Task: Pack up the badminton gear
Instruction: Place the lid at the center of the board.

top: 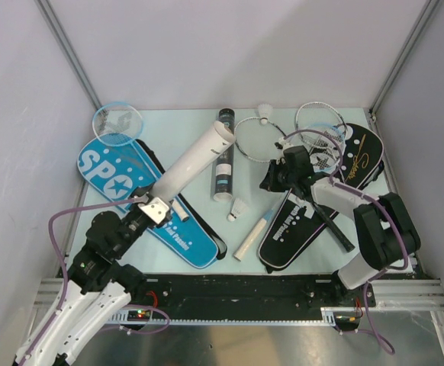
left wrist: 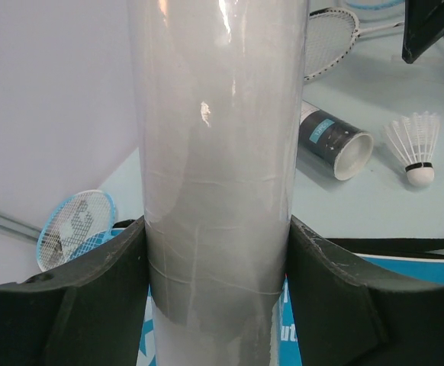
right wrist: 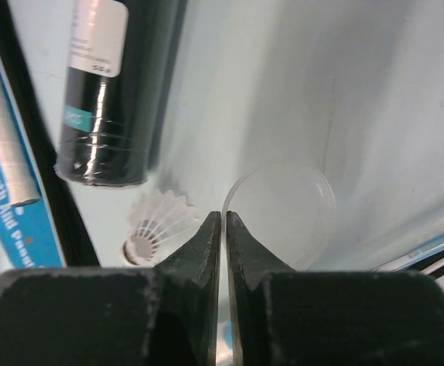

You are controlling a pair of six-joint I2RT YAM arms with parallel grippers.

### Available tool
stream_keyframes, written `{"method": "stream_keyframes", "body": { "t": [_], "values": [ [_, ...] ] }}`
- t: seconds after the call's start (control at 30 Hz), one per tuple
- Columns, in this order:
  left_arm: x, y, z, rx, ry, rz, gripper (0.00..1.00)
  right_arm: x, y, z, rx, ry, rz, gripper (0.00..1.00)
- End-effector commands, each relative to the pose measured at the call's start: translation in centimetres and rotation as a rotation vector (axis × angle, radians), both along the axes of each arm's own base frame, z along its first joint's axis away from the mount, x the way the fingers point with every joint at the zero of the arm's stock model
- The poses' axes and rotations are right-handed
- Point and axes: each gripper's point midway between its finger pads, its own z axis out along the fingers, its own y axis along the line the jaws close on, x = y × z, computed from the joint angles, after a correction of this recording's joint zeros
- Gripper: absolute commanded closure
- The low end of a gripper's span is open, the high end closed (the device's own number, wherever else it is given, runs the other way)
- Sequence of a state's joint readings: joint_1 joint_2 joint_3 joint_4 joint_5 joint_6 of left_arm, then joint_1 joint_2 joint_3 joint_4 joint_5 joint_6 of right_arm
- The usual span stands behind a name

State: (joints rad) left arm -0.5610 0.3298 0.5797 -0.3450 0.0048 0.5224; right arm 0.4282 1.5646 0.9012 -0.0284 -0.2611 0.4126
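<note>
My left gripper (top: 155, 204) is shut on a long white tube (top: 194, 164), holding it tilted up over the blue "SPORT" cover (top: 123, 179). In the left wrist view the tube (left wrist: 218, 152) fills the gap between both fingers (left wrist: 92, 305). My right gripper (right wrist: 223, 221) is shut on the rim of a clear round lid (right wrist: 287, 213), above the table near a shuttlecock (right wrist: 157, 225) and the black tube (right wrist: 107, 99). The black tube (top: 223, 156) lies in the table's middle, with a shuttlecock (top: 237, 210) by its near end. Another shuttlecock (top: 265, 113) lies at the back.
Silver rackets (top: 260, 139) lie at the back right and a light blue racket (top: 117, 122) at the back left. A black cover lies under the right arm (top: 374, 229). A white-gripped handle (top: 251, 238) lies between the covers. Walls close in on three sides.
</note>
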Motion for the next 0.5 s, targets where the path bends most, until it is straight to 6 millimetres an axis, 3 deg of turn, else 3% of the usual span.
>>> {"method": "stream_keyframes", "body": {
  "t": [0.0,0.13,0.3,0.47],
  "values": [
    [0.2,0.1,2.6,-0.073,-0.079,0.015,0.71,2.4,0.3,0.5,-0.028,-0.067,-0.017,0.86],
    [0.0,-0.8,2.6,-0.088,-0.064,-0.028,0.7,1.5,0.7,1.0,-0.015,-0.04,0.027,0.72],
    [0.0,-1.3,2.3,-0.099,-0.042,-0.047,0.7,-0.6,2.3,3.4,0.062,-0.051,0.171,0.56],
    [0.0,-1.8,1.9,-0.096,-0.029,-0.07,0.7,-3.4,4.4,4.4,0.163,-0.01,0.332,0.49]
  ]
}}
